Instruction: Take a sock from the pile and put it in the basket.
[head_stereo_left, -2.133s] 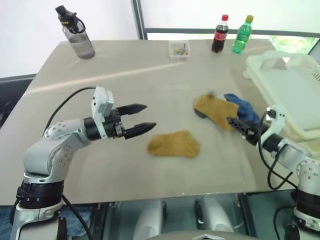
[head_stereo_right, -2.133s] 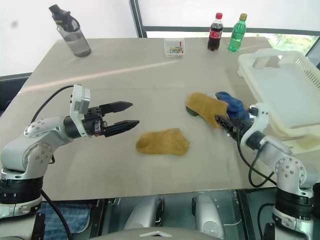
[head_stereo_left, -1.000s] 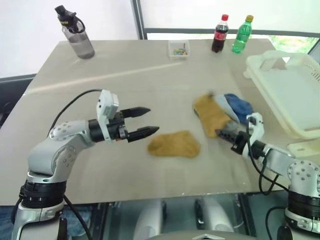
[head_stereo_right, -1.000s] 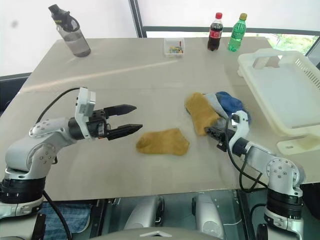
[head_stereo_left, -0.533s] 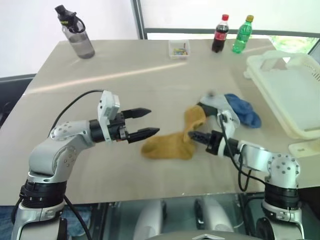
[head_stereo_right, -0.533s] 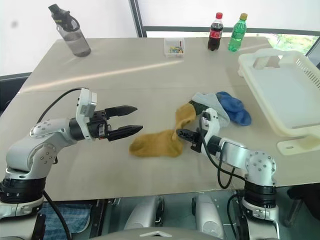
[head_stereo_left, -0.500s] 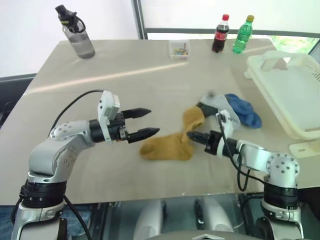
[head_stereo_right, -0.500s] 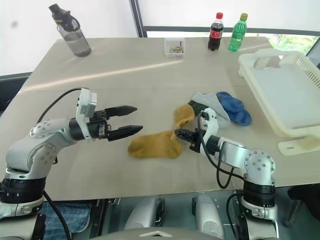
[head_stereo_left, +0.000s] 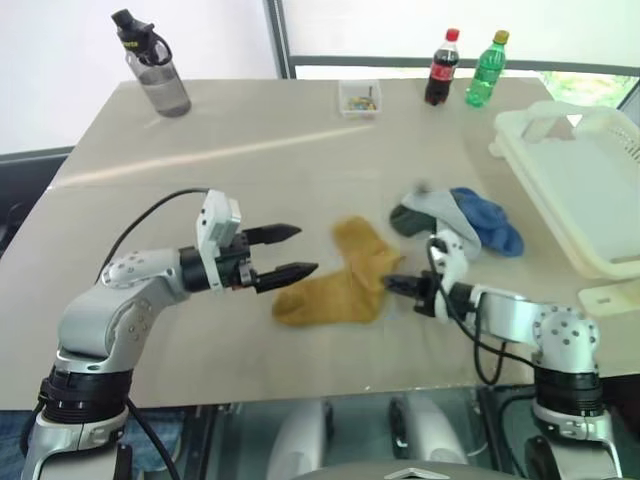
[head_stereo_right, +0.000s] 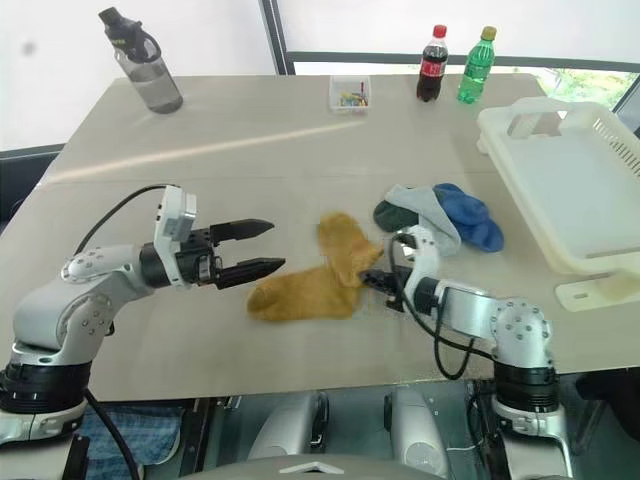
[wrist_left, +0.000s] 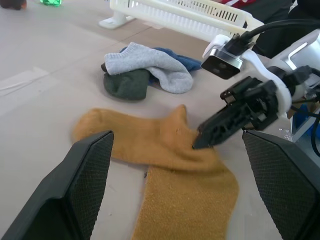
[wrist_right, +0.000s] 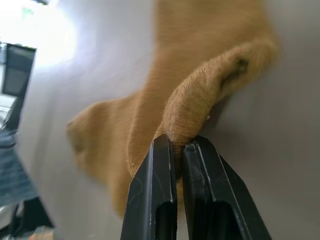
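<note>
My right gripper (head_stereo_left: 391, 284) is shut on a fold of a mustard sock (wrist_right: 200, 85), low over the table. That sock (head_stereo_left: 356, 247) lies partly across a second mustard sock (head_stereo_left: 322, 298) in the middle of the table. The pile (head_stereo_left: 458, 220) is just to the right, with a grey sock (wrist_left: 150, 64) lying over a dark green one (wrist_left: 125, 85) and a blue one (head_stereo_left: 492, 224). The cream basket (head_stereo_left: 572, 178) stands at the table's right edge. My left gripper (head_stereo_left: 305, 250) hangs open to the left of the mustard socks, pointing at them, holding nothing.
At the far edge of the table stand a grey water bottle (head_stereo_left: 155, 75), a small clear box (head_stereo_left: 359, 98), a cola bottle (head_stereo_left: 439, 68) and a green bottle (head_stereo_left: 483, 70). The tabletop (head_stereo_left: 250, 160) lies bare between them and my arms, except for the pile.
My right gripper moved left with the mustard sock, pulling it off the pile and onto the other mustard sock. The left arm stayed in place.
</note>
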